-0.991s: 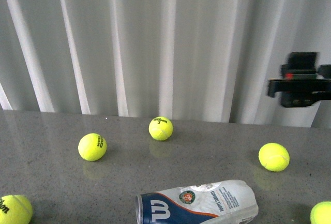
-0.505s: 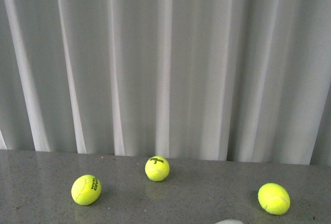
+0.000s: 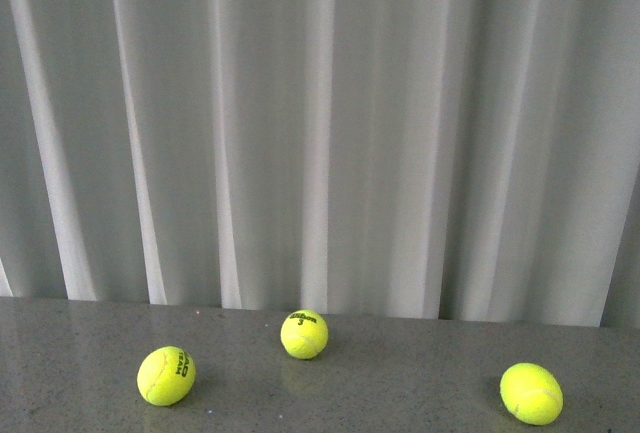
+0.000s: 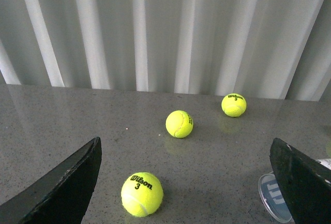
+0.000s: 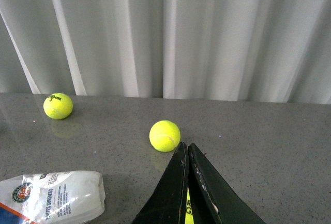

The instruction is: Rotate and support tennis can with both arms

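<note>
Left wrist view: the tennis can (image 4: 273, 199) is cut off at the picture's edge, with only its rimmed end showing. Right wrist view: its label end runs off the corner, and a ball (image 5: 186, 207) sits mostly hidden behind the right gripper (image 5: 187, 146).

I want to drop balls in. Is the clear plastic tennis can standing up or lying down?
Lying down. The clear plastic tennis can rests on its side on the grey table.

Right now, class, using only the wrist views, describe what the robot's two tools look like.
The left tool has two matte black, wedge-shaped fingers tapering to blunt points. The right tool has the same black pointed fingers, with pale scuffs along their edges. No cables or markings show.
</note>
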